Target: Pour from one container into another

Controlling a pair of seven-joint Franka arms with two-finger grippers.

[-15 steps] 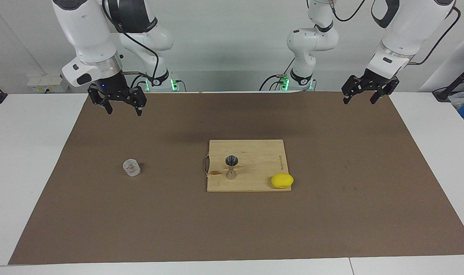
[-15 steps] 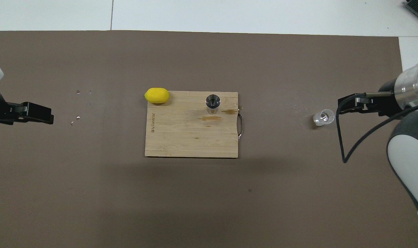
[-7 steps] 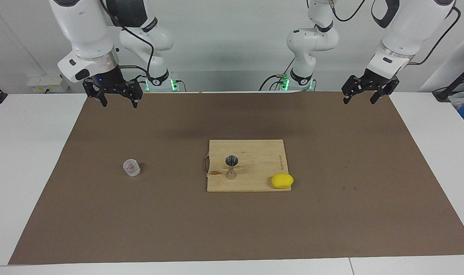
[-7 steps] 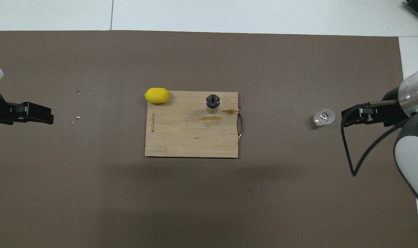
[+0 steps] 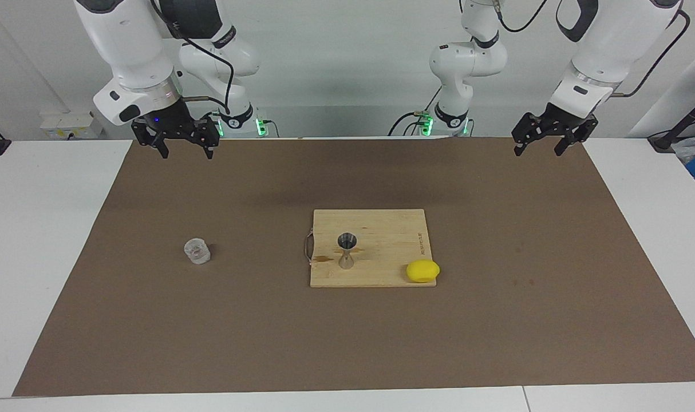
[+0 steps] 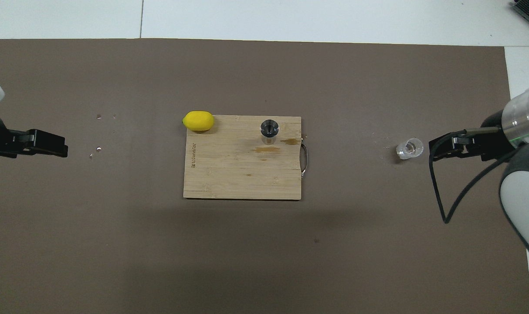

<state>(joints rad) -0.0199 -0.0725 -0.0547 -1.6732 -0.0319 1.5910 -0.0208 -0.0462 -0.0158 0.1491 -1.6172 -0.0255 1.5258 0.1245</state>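
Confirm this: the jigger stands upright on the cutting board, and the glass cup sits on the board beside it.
Wrong on the cup. The jigger does stand upright on the cutting board, but the facing view shows the glass cup off the board, on the brown mat toward the right arm's end.

Jigger (image 5: pixel 346 249) upright on board (image 5: pixel 382 229); lemon (image 5: pixel 422 270) at board's corner, apparently overhanging; glass cup (image 5: pixel 197 251) on mat (image 5: pixel 496 320), toward right arm's end.

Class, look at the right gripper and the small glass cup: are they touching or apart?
Apart. The facing view shows the open right gripper raised high near the robots' edge of the mat, with bare mat between it and the glass cup standing below.
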